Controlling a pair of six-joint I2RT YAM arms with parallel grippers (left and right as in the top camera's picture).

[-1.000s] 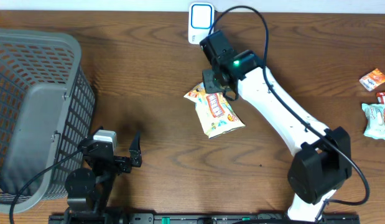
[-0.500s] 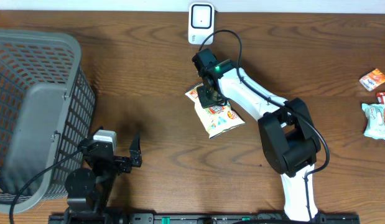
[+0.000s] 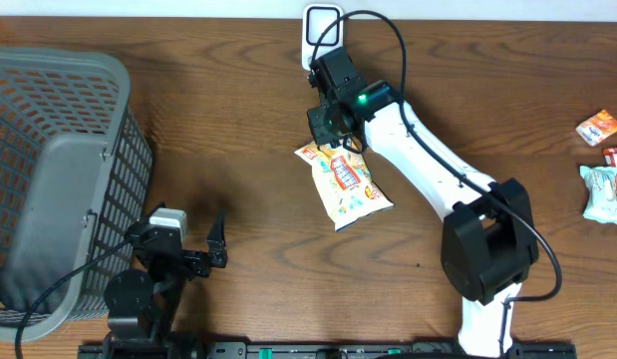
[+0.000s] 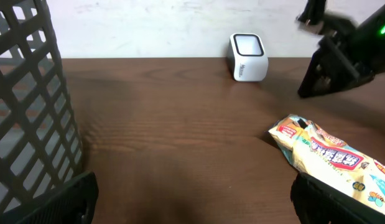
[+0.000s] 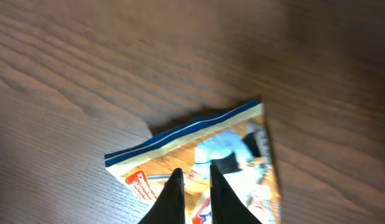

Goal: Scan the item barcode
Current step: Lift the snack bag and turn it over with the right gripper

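Note:
The item, a yellow and orange snack bag (image 3: 346, 184), lies flat on the brown table, below the white barcode scanner (image 3: 322, 35) that stands at the far edge. My right gripper (image 3: 335, 138) hovers over the bag's upper end. In the right wrist view its black fingertips (image 5: 192, 169) stand almost together above the bag (image 5: 204, 146), with nothing between them. My left gripper (image 3: 178, 239) rests wide open near the front left, empty. Its wrist view shows the bag (image 4: 329, 155) at the right and the scanner (image 4: 248, 56) ahead.
A large grey mesh basket (image 3: 59, 179) fills the left side and stands close to the left gripper (image 4: 192, 205). Small packaged snacks (image 3: 599, 127) lie at the right edge. The right arm's base (image 3: 487, 259) stands front right.
The right gripper dipped onto the bag's top end, then rose and moved back towards the scanner. The bag shifted slightly. The left arm has stayed still.

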